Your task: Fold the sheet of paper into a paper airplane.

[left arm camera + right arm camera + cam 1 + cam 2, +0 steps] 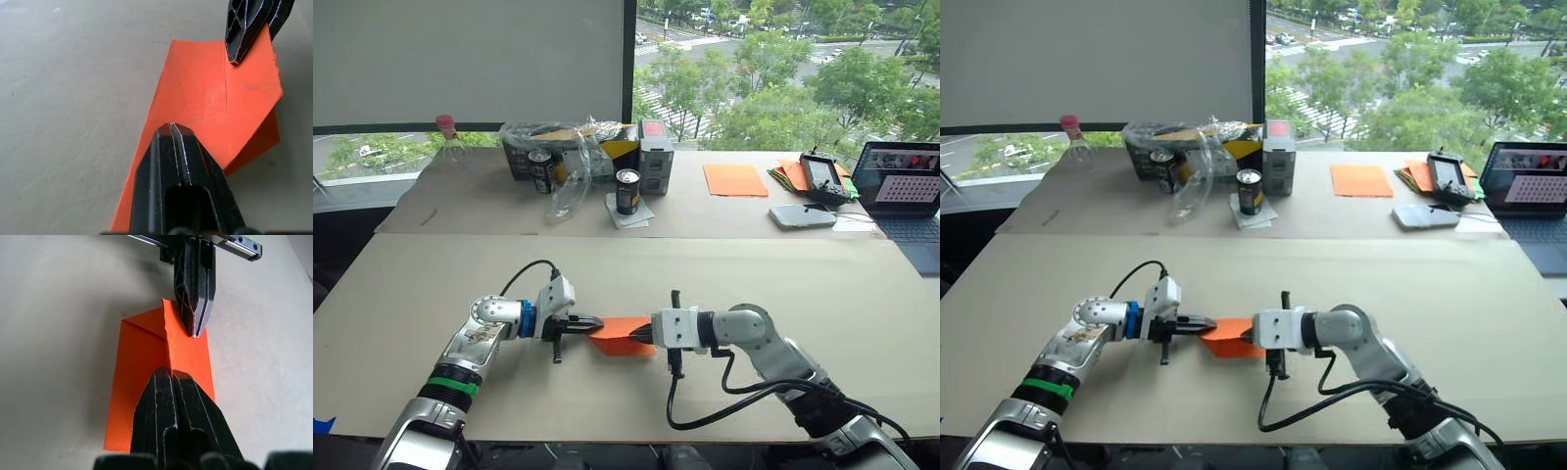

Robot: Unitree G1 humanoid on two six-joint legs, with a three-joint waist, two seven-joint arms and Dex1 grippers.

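Observation:
The sheet of paper point(619, 335), bright orange and partly folded into layered flaps, is held up above the beige table between my two grippers. My left gripper point(597, 322) comes in from the left. Its fingers are shut, with the tips on the paper's left edge point(205, 98). My right gripper point(646, 336) comes in from the right, its fingers shut at the paper's right edge point(142, 362). A raised crease runs along the paper between the two tips. The two grippers point at each other a few centimetres apart.
On the back table stand two drink cans point(627, 191), a box under clear plastic point(570, 147), a smooth orange sheet point(735, 179), a pile of orange and green papers point(791, 174), a handheld controller point(824, 176) and a laptop point(906, 181). A black cable point(705, 416) loops under my right arm.

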